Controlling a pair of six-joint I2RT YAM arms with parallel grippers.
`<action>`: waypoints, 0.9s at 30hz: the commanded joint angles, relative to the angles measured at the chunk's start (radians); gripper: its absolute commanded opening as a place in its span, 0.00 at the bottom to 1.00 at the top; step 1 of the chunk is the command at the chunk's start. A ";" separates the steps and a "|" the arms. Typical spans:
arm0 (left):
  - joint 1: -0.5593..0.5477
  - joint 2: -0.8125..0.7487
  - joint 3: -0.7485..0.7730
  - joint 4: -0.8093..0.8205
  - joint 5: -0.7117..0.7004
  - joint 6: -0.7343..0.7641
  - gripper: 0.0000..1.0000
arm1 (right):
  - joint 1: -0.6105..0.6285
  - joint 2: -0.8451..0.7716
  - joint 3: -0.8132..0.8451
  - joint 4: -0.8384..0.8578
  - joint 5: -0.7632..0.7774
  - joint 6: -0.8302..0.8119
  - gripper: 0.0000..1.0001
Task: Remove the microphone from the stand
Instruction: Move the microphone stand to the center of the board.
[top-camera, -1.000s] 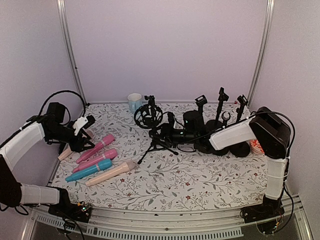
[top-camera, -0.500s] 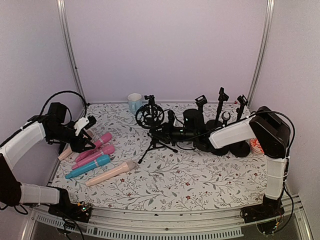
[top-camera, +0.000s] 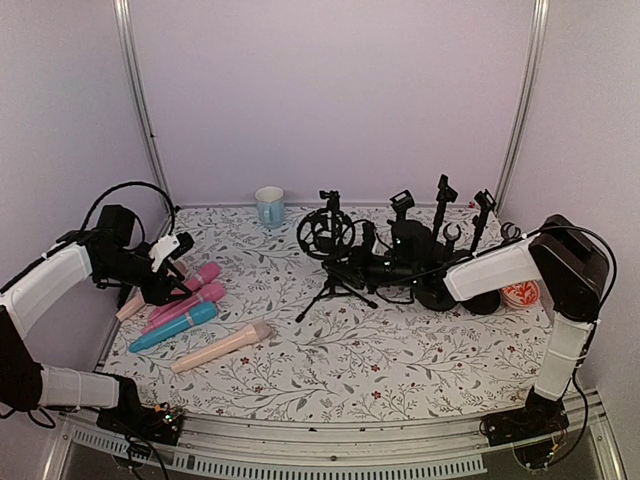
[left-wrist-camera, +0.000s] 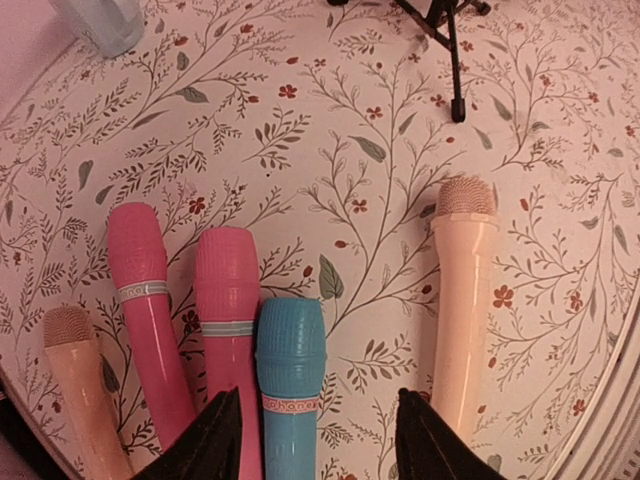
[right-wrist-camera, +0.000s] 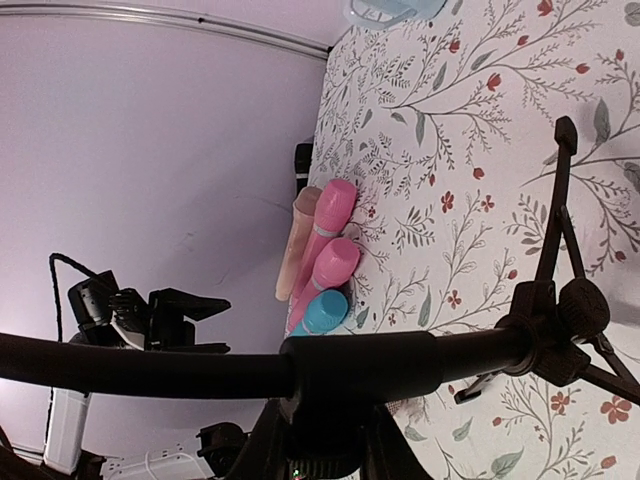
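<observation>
While the right gripper (right-wrist-camera: 322, 430) sits clamped on it, we note the black post of the tripod stand (top-camera: 338, 287), upright mid-table, head end of any microphone in its mount unclear. Smooth matte cylinder. Open floral tablecloth (top-camera: 400, 350) in front; other stands (top-camera: 440, 215) crowd behind. The left gripper (left-wrist-camera: 318, 435) is spread above plastic toy microphones (left-wrist-camera: 290, 370).

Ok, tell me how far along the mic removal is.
Done: the right gripper is shut on the tripod stand's black post. In hand: moving the stand to the right; whether a microphone sits in it is unclear. Left: set the stand down. The left gripper hangs open above the coloured microphones.
</observation>
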 joint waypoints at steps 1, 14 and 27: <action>-0.013 0.004 0.011 0.004 0.004 -0.005 0.54 | -0.010 -0.101 -0.074 -0.025 0.062 -0.041 0.00; -0.018 -0.003 0.013 0.003 -0.004 -0.010 0.54 | -0.012 -0.172 -0.124 -0.216 0.181 -0.204 0.00; -0.025 0.017 0.024 0.003 -0.003 -0.021 0.53 | -0.002 -0.120 -0.009 -0.490 0.333 -0.368 0.00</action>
